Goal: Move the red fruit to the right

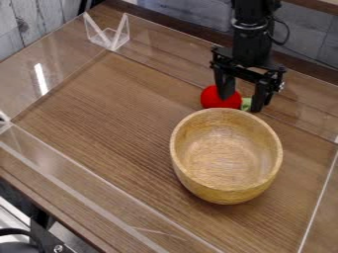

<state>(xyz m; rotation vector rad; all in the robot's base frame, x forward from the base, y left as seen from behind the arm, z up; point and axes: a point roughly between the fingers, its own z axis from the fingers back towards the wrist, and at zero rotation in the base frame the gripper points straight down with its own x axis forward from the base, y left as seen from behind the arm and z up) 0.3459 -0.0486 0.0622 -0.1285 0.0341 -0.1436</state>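
The red fruit (pixel 220 97) is a small bright red strawberry lying on the wooden table just beyond the far rim of the wooden bowl (pixel 226 154). Its green tip points right. My black gripper (pixel 247 89) hangs from above, right over the fruit's right side. The jaws stand open, and the fingers (pixel 271 92) straddle the fruit's right part without closing on it. Part of the fruit is hidden behind the fingers.
Clear acrylic walls (pixel 40 74) fence the wooden tabletop on all sides. A clear plastic stand (pixel 107 33) sits at the far left corner. The bowl takes up the near right area, close to the fruit.
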